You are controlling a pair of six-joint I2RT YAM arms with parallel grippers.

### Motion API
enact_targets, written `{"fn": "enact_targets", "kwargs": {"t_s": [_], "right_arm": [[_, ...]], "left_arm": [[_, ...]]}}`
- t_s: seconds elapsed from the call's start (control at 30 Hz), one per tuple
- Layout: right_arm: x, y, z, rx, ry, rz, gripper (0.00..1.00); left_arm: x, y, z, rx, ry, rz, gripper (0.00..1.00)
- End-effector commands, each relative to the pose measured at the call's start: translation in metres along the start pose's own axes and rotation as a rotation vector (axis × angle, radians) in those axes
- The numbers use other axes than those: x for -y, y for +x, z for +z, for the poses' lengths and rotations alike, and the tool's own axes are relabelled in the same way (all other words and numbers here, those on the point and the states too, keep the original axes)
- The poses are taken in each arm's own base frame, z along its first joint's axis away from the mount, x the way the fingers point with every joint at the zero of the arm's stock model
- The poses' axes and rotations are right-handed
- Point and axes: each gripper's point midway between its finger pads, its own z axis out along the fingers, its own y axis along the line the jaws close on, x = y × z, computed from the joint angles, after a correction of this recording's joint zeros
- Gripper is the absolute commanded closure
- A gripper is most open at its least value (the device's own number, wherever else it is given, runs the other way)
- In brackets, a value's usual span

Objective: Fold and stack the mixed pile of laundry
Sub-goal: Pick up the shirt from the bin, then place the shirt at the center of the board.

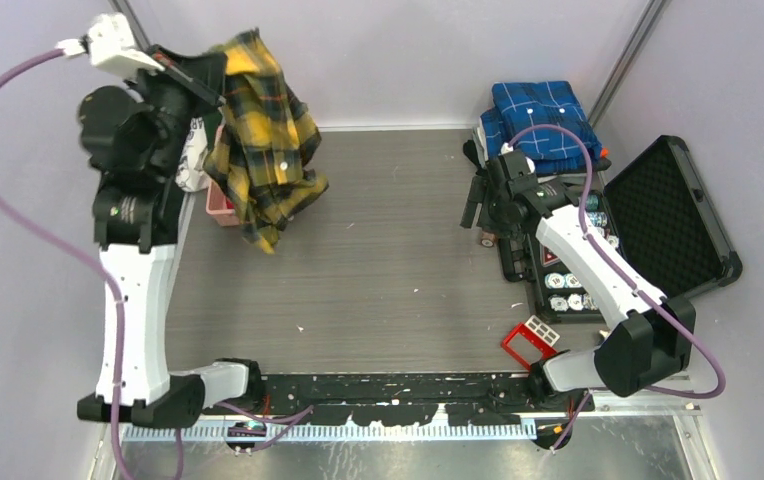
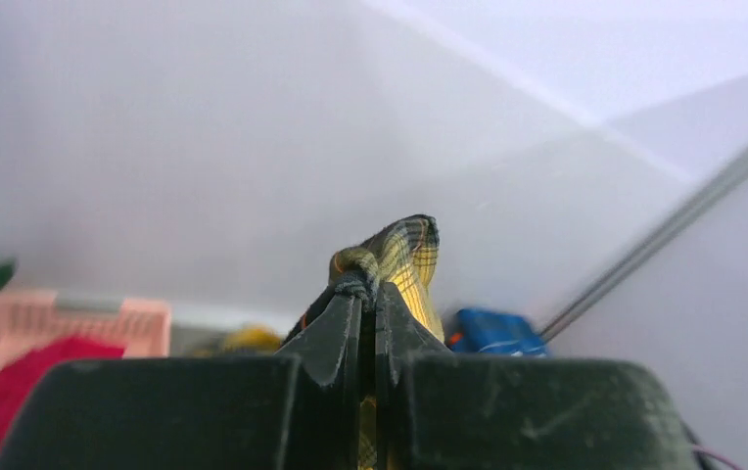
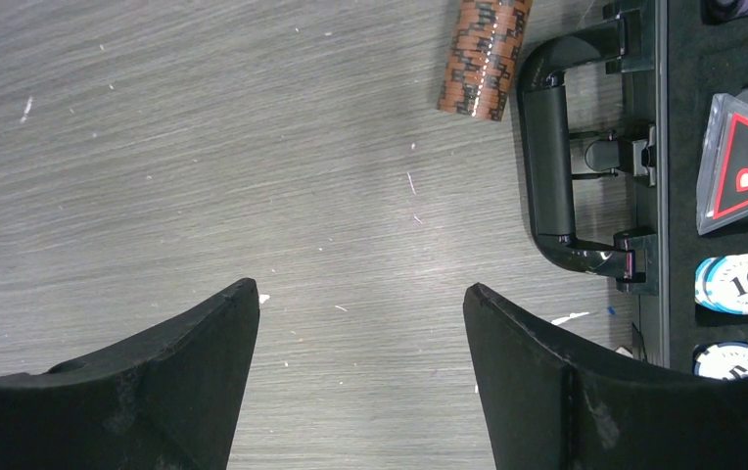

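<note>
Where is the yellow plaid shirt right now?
In the top view, the yellow plaid shirt hangs far left from the left gripper, over the pink basket.

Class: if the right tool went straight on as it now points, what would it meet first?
Most likely the bare grey wood-grain tabletop; the open right tool points down at it, and the brown striped poker-chip stack lies off to the side.

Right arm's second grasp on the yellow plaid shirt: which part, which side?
Likely the free lower corner, from the right. The yellow plaid shirt hangs bunched from the shut left gripper, its lowest corner dangling over bare table. The open right gripper has a clear approach there; the left arm and pink basket crowd the other side.
</note>
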Motion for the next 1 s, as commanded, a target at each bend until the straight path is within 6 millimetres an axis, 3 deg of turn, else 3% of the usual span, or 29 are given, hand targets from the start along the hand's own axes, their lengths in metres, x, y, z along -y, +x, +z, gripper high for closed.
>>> {"fn": "enact_targets", "kwargs": {"t_s": [0.0,0.17,0.3,0.43,0.53,0.63,0.67,0.7,0.77,0.8,0.87,0.97], "right_arm": [[-0.007,-0.018,-0.016,0.102,-0.046,0.043,0.19],[0.001,-0.026,-0.023,0.161,-0.021,0.065,0.19],[0.016,-0.042,-0.044,0.269,0.031,0.1,0.19],[0.03,-0.062,-0.078,0.404,0.058,0.152,0.19],[0.038,-0.074,-0.106,0.502,0.051,0.197,0.19],[0.048,-0.08,-0.13,0.58,0.046,0.239,0.19],[0.051,-0.08,-0.137,0.602,0.046,0.251,0.19],[0.055,-0.08,-0.142,0.619,0.051,0.262,0.19],[0.061,-0.079,-0.151,0.649,0.051,0.279,0.19],[0.062,-0.079,-0.154,0.658,0.049,0.282,0.18],[0.064,-0.078,-0.158,0.663,0.049,0.283,0.19],[0.064,-0.075,-0.157,0.65,0.046,0.279,0.19]], "left_arm": [[0.069,-0.061,-0.024,0.17,0.296,0.014,1.0],[0.109,-0.056,-0.03,0.1,0.514,-0.073,1.0],[0.139,-0.031,-0.031,-0.022,0.655,-0.191,1.0],[0.19,0.034,-0.038,-0.187,0.781,-0.226,1.0],[0.223,0.11,-0.042,-0.368,0.826,-0.219,1.0],[0.239,0.198,-0.048,-0.566,0.815,-0.215,1.0],[0.241,0.225,-0.052,-0.622,0.817,-0.206,0.96],[0.242,0.254,-0.058,-0.685,0.821,-0.181,0.74],[0.228,0.303,-0.061,-0.803,0.759,-0.077,0.12],[0.215,0.321,-0.058,-0.849,0.708,-0.021,0.02],[0.183,0.343,-0.049,-0.893,0.577,0.105,0.0],[0.132,0.347,-0.028,-0.863,0.394,0.28,0.0]]}}
